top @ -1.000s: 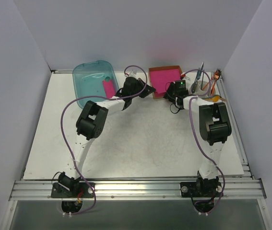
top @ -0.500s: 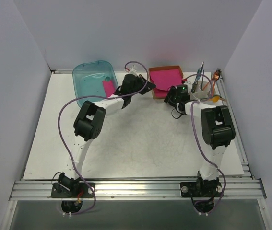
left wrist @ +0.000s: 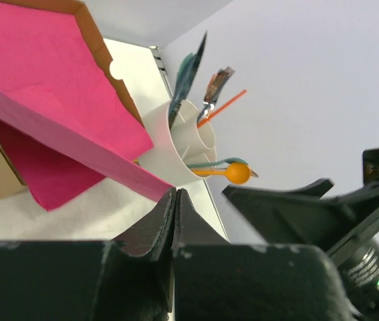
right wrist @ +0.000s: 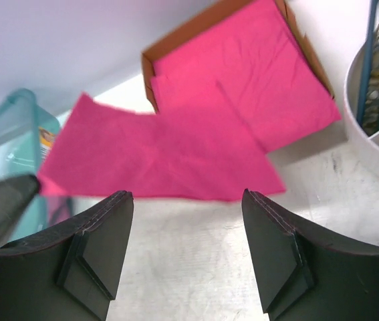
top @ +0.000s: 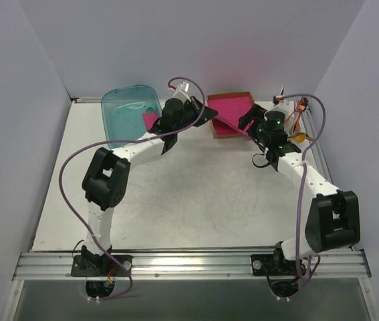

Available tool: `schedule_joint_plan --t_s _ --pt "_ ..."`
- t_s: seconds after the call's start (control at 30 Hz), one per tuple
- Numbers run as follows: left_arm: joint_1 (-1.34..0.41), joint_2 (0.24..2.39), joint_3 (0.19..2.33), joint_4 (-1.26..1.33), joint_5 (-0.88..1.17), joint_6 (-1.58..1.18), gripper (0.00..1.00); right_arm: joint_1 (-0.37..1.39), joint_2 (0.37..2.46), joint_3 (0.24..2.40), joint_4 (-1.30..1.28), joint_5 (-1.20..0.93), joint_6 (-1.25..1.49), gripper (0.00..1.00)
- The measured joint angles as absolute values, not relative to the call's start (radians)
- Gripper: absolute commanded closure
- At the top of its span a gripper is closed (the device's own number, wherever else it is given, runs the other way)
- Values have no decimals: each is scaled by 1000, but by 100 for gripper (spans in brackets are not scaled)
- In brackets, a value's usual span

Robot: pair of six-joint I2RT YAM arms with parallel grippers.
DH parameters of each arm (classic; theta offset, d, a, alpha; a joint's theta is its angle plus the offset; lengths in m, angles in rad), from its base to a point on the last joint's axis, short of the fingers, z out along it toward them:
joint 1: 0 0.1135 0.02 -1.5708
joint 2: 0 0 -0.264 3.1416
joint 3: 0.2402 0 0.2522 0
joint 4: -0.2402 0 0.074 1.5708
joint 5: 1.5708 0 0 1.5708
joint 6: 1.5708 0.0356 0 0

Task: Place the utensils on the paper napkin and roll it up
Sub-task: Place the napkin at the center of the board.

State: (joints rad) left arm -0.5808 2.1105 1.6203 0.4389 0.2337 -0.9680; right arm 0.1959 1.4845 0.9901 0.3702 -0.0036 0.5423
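Napkin (right wrist: pixel 162 157) is stretching leftward from the cardboard box (right wrist: pixel 150 72)'s front, its long axis pointing at the left gripper (left wrist: pixel 174 200), which is pinching its corner; the right gripper (right wrist: pixel 186 200) is hovering wide-jawed near the box.

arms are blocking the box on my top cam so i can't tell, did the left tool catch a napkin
Observer: Yes. The left wrist view shows the left tool shut on the edge of one paper napkin.
Operator: right tool on it too
Observer: No. The right wrist view shows the right tool open, with nothing between its fingers. The sheet lies beyond them.
Operator: is it out of the box
Observer: Mostly. In that view one corner overlaps the stack in the cardboard box. The rest stretches out past the box wall.
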Motion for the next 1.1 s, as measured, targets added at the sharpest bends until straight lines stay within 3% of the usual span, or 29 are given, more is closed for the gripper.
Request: schedule_joint_plan --t_s 0.27,0.5,0.63,0.67,0.73,0.77,0.9,1.0,1.03,1.1 --pt "-688 1723 1094 584 42 -964 98 176 1305 984 248 20 530 34" --pt "-921 1585 716 663 -226 -1009 97 176 1283 862 207 -10 536 34" --pt "-1081 1541 581 639 -396 -1034 65 176 1268 786 195 -42 551 34" --pt "-1101 1526 568 624 -420 -1043 50 176 1259 769 194 -48 554 34" --pt "-1116 1489 551 606 -459 -1058 32 176 1240 746 187 -60 558 34" --pt "-1119 1466 543 602 -477 -1064 18 176 1230 737 187 -65 558 34" --pt "-1145 1350 500 548 -543 -1087 9 176 1189 709 184 -88 561 35" --pt "-1156 1274 485 495 -564 -1059 8 176 1178 706 164 -93 561 39" --pt "-1151 1258 485 480 -558 -1029 9 176 1178 706 157 -93 560 41" --pt "-1116 1239 500 446 -516 -967 8 176 1178 706 138 -94 560 56"
